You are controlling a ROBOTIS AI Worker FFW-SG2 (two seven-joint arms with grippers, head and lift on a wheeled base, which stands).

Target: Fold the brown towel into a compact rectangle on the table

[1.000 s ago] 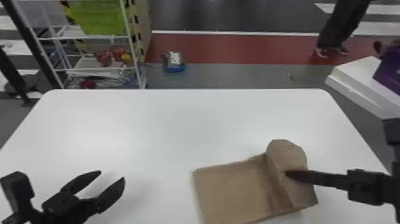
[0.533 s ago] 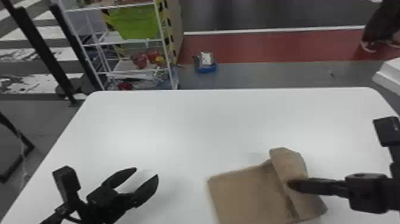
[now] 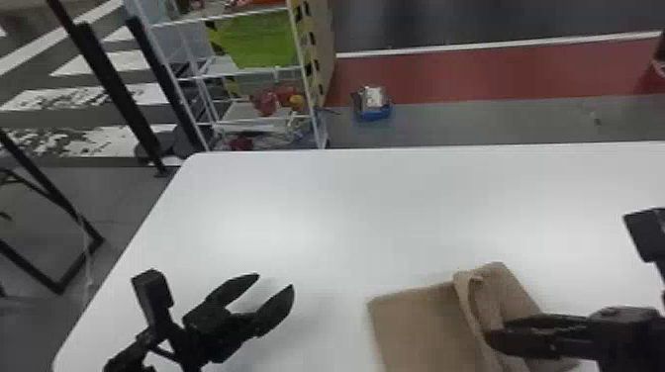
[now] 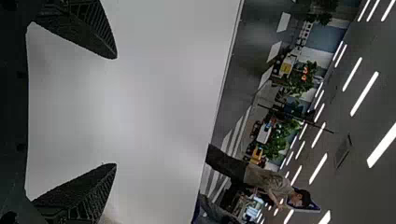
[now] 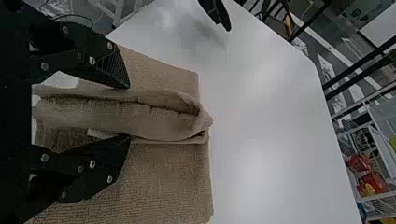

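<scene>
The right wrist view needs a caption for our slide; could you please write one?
Right pincer open, a fold of the brown towel between its fingers, on the white table.

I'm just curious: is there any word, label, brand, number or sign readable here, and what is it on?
None that I can read.
Brown towel, table: no lettering to be made out.
Green bin, blue-and-silver object on the floor: any print is too small or blurred.

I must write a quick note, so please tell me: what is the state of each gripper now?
Left gripper: open, nothing between its fingers, above the table.
Right gripper: open, fingers either side of the towel's fold.
</scene>
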